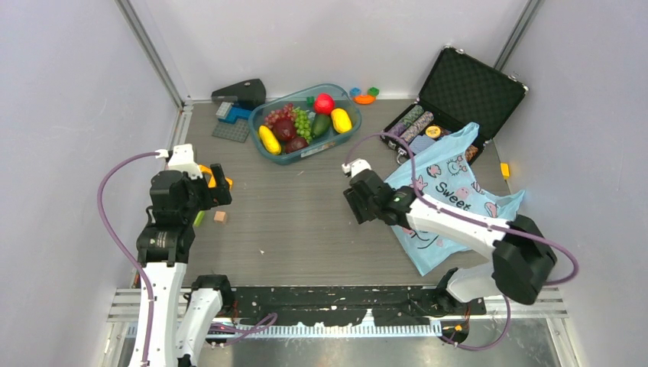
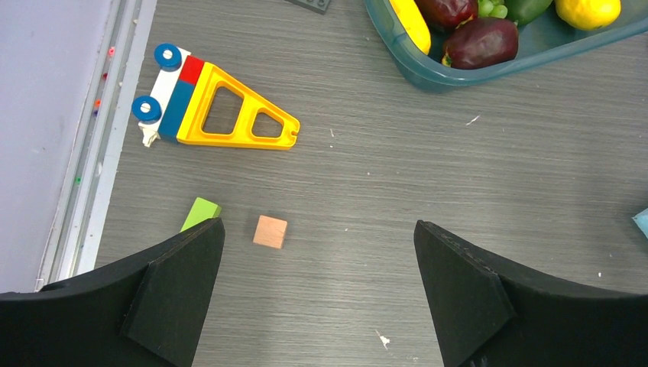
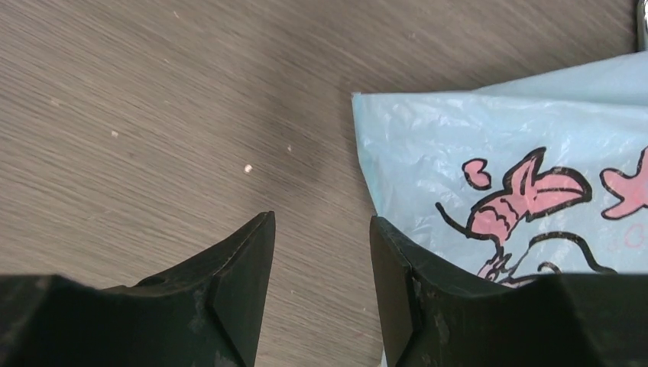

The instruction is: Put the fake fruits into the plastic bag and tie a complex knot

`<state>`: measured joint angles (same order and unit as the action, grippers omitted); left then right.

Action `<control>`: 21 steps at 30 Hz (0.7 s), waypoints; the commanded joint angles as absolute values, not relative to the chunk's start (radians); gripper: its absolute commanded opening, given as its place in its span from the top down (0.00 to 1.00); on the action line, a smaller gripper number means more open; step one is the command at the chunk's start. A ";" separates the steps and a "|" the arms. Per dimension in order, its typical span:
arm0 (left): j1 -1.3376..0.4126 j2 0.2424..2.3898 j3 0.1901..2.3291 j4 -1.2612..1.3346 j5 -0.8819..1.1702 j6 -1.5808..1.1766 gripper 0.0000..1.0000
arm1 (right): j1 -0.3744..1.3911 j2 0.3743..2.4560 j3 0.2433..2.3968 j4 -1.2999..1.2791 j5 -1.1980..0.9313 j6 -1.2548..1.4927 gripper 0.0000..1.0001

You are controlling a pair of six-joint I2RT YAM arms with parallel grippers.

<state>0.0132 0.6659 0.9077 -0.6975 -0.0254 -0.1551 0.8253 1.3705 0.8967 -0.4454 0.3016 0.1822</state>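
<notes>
I log nothing bagged: fake fruits (image 1: 306, 122) sit in the tub (image 1: 294, 157) by the bench's far edge, and the plastic bag (image 1: 458, 164) lies flat and untied. Left gripper (image 2: 319, 229) is wide open. Right gripper (image 3: 321, 222) is half-open and empty at the bag's edge.

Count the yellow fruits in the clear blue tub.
2. The long yellow fruit lies at the tub's near-left end; the rounder yellow fruit at its right end. More may be hidden underneath.
</notes>
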 commanded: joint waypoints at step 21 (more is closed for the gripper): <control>-0.020 0.674 0.907 -0.687 -0.026 -0.144 0.02 | 0.793 1.701 1.050 -0.528 0.533 0.236 0.38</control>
